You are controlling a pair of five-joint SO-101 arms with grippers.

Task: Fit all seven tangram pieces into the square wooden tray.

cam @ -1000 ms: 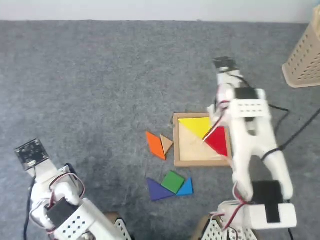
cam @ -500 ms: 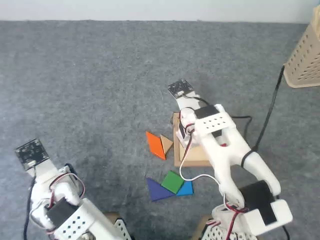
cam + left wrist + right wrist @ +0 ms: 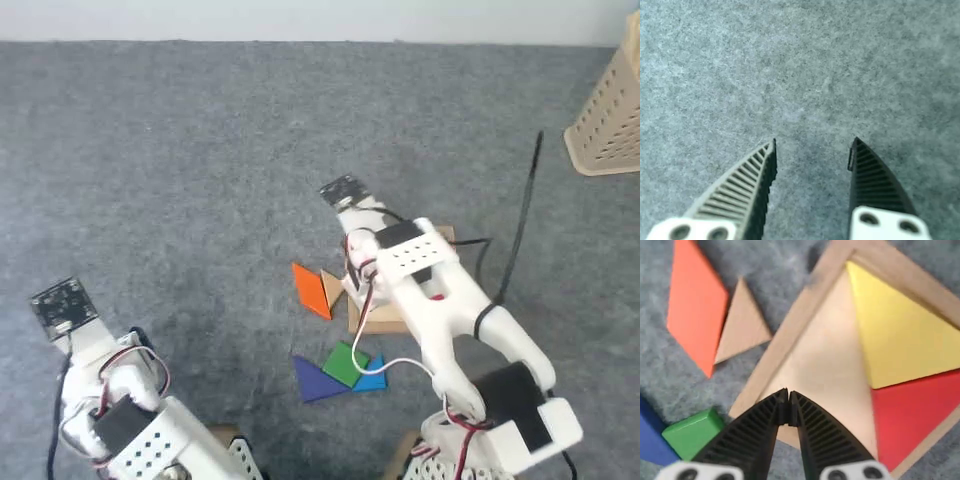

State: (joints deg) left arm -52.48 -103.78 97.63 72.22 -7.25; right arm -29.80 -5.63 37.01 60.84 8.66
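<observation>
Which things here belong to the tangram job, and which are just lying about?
Job:
square wooden tray
yellow triangle and red triangle, inside the tray
orange parallelogram, tan wooden triangle, green square, dark blue triangle and light blue triangle, outside the tray

Lying about:
beige perforated basket
</observation>
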